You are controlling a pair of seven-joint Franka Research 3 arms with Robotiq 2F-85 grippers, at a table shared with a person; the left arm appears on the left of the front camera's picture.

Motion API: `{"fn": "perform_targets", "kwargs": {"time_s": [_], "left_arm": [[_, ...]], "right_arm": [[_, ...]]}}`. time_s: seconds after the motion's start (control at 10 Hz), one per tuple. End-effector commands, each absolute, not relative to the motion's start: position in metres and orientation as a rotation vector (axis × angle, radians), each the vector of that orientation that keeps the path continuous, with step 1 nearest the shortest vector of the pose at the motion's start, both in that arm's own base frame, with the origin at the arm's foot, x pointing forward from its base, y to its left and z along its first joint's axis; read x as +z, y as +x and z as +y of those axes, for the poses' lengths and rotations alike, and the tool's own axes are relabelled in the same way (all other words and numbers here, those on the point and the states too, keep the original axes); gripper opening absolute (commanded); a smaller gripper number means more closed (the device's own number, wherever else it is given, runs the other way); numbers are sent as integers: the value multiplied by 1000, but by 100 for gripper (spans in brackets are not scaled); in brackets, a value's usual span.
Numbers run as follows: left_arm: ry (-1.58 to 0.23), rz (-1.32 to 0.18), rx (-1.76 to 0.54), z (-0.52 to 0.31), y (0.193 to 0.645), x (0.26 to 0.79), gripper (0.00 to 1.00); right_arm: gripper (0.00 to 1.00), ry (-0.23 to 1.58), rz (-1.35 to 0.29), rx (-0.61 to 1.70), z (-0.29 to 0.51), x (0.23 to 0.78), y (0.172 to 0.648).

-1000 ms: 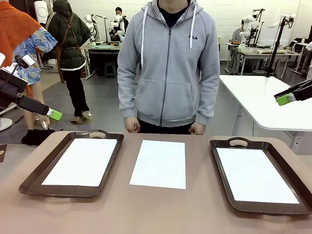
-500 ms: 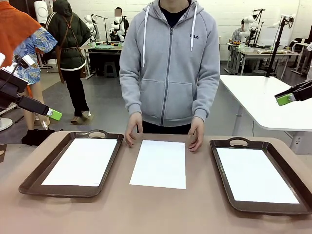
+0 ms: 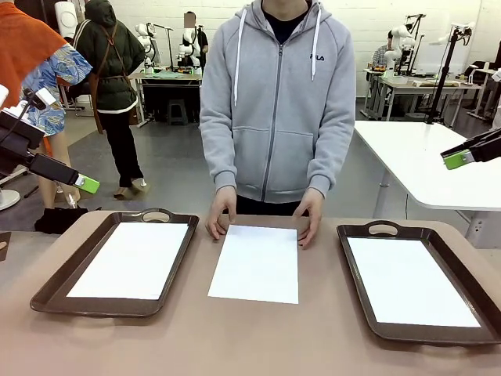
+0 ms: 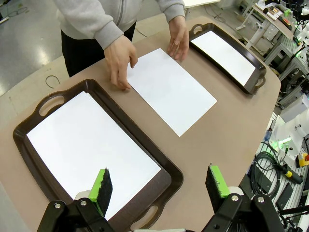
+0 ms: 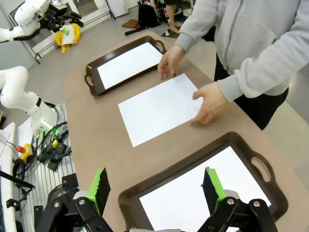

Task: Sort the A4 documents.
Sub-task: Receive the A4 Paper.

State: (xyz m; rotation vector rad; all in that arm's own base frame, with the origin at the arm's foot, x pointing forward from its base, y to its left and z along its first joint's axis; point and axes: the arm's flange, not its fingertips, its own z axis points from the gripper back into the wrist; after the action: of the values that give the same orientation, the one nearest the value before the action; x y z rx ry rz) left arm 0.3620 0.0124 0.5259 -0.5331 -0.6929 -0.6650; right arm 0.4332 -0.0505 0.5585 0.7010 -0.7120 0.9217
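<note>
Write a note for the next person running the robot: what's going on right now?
Left gripper and right gripper: jaws open, holding nothing, raised off to the sides.
One A4 sheet lies in the left tray, one in the right tray.
A third sheet lies on the table between the trays; the person's hands rest at its far corners.
Left: sort that middle sheet.

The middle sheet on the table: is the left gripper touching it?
Apart. In the left wrist view the left gripper hangs open above the near tray, far from the middle sheet.
</note>
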Motion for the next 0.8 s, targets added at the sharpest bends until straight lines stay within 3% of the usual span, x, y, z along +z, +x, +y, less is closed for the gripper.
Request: {"fn": "perform_targets", "kwargs": {"time_s": [0.0, 0.7], "left_arm": [[-540, -696, -667, 12, 362, 526, 100], [-540, -696, -667, 12, 362, 526, 100]], "right_arm": [[100, 702, -712, 921, -51, 558, 433], [100, 702, -712, 921, -51, 558, 433]]}}
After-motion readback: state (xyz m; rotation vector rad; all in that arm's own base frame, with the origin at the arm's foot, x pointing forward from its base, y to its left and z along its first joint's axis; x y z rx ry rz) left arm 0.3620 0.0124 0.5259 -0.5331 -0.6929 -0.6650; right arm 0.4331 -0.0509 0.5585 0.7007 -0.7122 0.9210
